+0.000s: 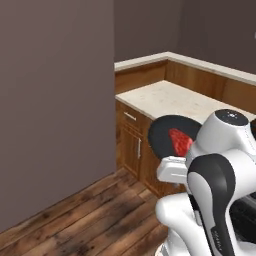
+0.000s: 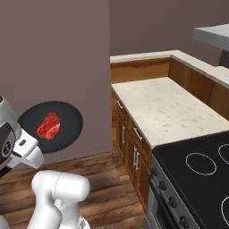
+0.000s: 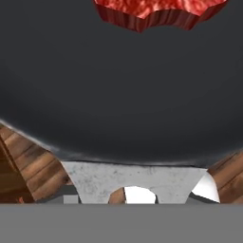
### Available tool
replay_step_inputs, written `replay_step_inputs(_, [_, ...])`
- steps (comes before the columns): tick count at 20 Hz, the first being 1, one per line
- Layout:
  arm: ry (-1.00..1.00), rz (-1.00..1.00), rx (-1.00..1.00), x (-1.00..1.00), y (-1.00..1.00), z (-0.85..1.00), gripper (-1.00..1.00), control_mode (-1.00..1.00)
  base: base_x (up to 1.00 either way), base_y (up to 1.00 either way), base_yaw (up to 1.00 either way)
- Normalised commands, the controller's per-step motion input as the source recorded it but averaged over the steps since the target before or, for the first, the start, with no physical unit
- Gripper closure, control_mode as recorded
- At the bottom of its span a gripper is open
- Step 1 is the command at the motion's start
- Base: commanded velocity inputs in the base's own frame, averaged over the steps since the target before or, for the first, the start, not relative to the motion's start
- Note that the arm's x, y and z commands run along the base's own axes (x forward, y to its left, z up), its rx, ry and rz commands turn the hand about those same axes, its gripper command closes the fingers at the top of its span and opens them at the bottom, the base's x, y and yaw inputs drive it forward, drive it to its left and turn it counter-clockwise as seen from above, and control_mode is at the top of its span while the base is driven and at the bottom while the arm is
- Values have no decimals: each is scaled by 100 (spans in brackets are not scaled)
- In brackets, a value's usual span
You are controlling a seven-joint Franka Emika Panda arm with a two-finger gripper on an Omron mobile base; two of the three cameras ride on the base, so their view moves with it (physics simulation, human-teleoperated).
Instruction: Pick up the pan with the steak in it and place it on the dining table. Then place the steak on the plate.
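Black pan [image 2: 50, 127] hangs in the air left of the kitchen counter [image 2: 163, 105], over wooden floor [image 1: 75, 215], steak [image 2: 48, 125] lying in it. The gripper holds the pan.

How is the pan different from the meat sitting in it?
The pan is black, flat and round; the steak is red and lumpy. The pan is much bigger, and the steak covers just a small patch of it. Both are up in the air above the wooden floor, carried together.
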Motion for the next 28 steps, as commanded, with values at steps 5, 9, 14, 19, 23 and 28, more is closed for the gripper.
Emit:
replay_step_inputs(5, [0,0,0,0,0,0,100,100,-55,55,26])
replay_step_inputs(9, [0,0,0,0,0,0,100,100,-27,35,41])
replay_step_inputs(14, [0,0,0,0,0,0,100,100,-7,4,49])
replay_step_inputs(19, [0,0,0,0,0,0,100,100,-10,0,50])
replay_step_inputs(23, [0,0,0,0,0,0,100,100,-8,0,50])
replay_step_inputs(28, [0,0,0,0,0,0,100,100,-7,0,50])
